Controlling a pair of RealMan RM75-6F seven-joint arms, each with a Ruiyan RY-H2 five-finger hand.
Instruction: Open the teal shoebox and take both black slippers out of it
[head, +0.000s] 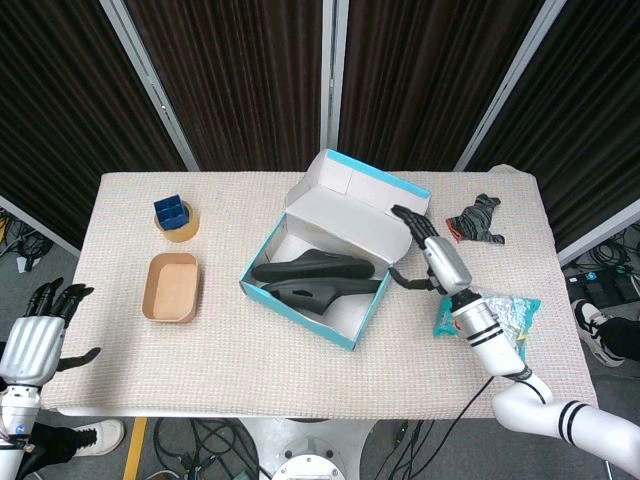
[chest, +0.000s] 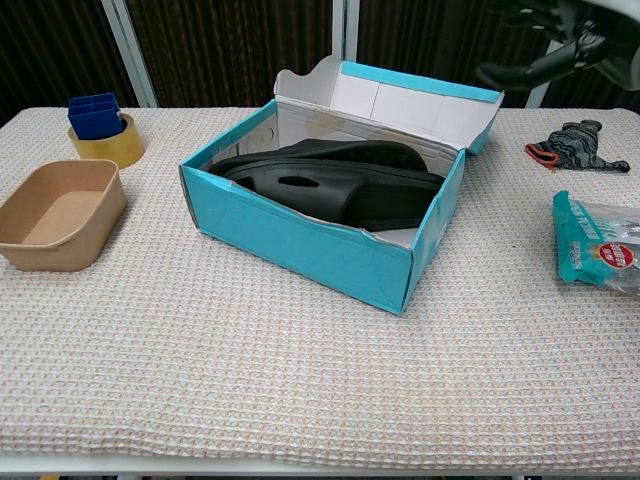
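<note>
The teal shoebox (head: 300, 300) stands at mid-table with its lid (head: 360, 195) folded back and leaning away. Both black slippers (head: 318, 277) lie inside, one over the other; in the chest view the slippers (chest: 330, 180) fill the box (chest: 300, 235). My right hand (head: 432, 255) hovers at the box's right end with fingers spread, one reaching toward the lid's corner, holding nothing. Only its dark fingers and part of its pale shell show in the chest view, where the right hand (chest: 562, 55) is at the top right. My left hand (head: 35, 335) hangs off the table's front left, fingers apart and empty.
A brown paper tray (head: 172, 288) and a blue box on a tape roll (head: 176, 219) sit on the left. A black-and-red cloth (head: 478, 220) lies at the back right. A snack bag (head: 500, 322) rests under my right forearm.
</note>
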